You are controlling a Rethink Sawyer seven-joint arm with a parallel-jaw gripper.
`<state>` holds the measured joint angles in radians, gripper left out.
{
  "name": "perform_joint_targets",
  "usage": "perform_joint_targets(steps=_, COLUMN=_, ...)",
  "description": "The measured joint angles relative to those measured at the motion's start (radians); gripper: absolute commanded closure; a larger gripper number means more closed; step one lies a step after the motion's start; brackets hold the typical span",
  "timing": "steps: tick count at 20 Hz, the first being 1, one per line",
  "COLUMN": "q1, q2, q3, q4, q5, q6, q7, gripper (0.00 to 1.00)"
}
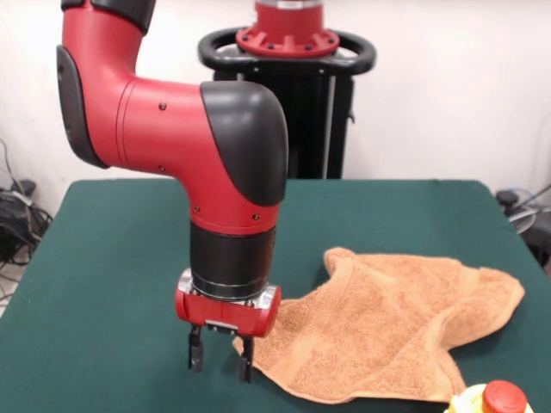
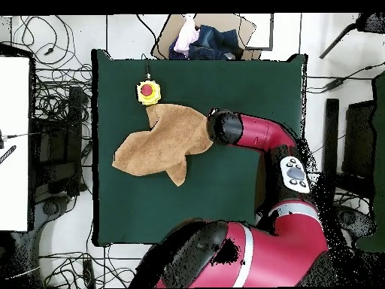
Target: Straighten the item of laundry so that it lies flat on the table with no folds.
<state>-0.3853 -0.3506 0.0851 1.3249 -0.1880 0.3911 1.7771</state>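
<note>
On the table [image 1: 103,284], toward the front-view near edge and right of centre, lies the towel [image 1: 387,323], orange-tan terry, rumpled, not flat. In front view one lobe reaches twd the right edge, a raised ridge runs up to a point near the table's middle, and another lobe spreads down to the near edge. Folds and creases show across the middle; a dark notch of bare felt cuts in at the lower right betw two lobes.

The gripper [image 1: 220,353] hangs vertical just left of the towel's left corner, w/ its two dark fingers [image 1: 195,348] pointing down and spread apart, a clear gap betw them, nothing pinched. The right finger tip sits at or just beside the towel's edge; contact w/ cloth can't be told. Tips are close to the felt.

A yellow button box w/ red cap [image 1: 498,399] sits at the near edge, just beside the towel's lower right lobe.

Overhead: towel [image 2: 162,139] lies in the upper-left part of the table [image 2: 248,90], the button box [image 2: 148,91] touching or just beside its top corner, the arm's black wrist [image 2: 223,126] over the towel's right side. Gripper hidden under the wrist there.
</note>
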Motion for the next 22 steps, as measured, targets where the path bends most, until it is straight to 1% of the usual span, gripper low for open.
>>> perform_joint_targets(steps=7, q1=0.006, q2=-0.008, q3=0.000, q4=0.016, q5=0.000, q6=-0.058, q7=0.000, gripper=0.00)
perform_joint_targets(steps=15, q1=0.035, q2=-0.020, q3=-0.001, q4=0.021, q5=0.000, q6=-0.061, q7=0.000, gripper=0.00)
perform_joint_targets(steps=22, q1=0.041, q2=-0.021, q3=-0.001, q4=0.021, q5=0.000, q6=-0.061, q7=0.000, gripper=0.00)
